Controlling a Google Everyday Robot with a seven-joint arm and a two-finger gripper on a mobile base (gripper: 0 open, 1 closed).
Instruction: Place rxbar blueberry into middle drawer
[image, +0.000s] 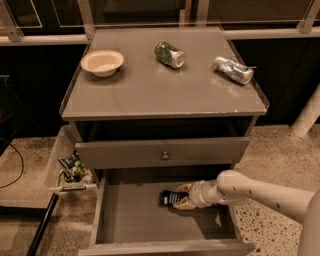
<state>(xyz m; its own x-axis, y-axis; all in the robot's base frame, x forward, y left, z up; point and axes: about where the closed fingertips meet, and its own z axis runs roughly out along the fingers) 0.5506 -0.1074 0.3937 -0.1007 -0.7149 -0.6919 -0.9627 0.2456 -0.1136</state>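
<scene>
One step is left, I think: letting go. The gripper (183, 197) is down inside the drawer (127, 220). It reaches in from the right edge on a long pale arm (265, 192). Its two fingers are opening around the bar (169, 198) at its right end, and the dark bar sticks out to the left of them. The bar is near the back edge of the drawer floor, about halfway between the left and right edges. I cannot tell if it touches the floor or hangs just above it. The next move, I think, is to finish spreading the fingers so the bar stays there. After that the arm needs to pull out without dragging the bar or bumping the knob front (162, 152) above.
</scene>
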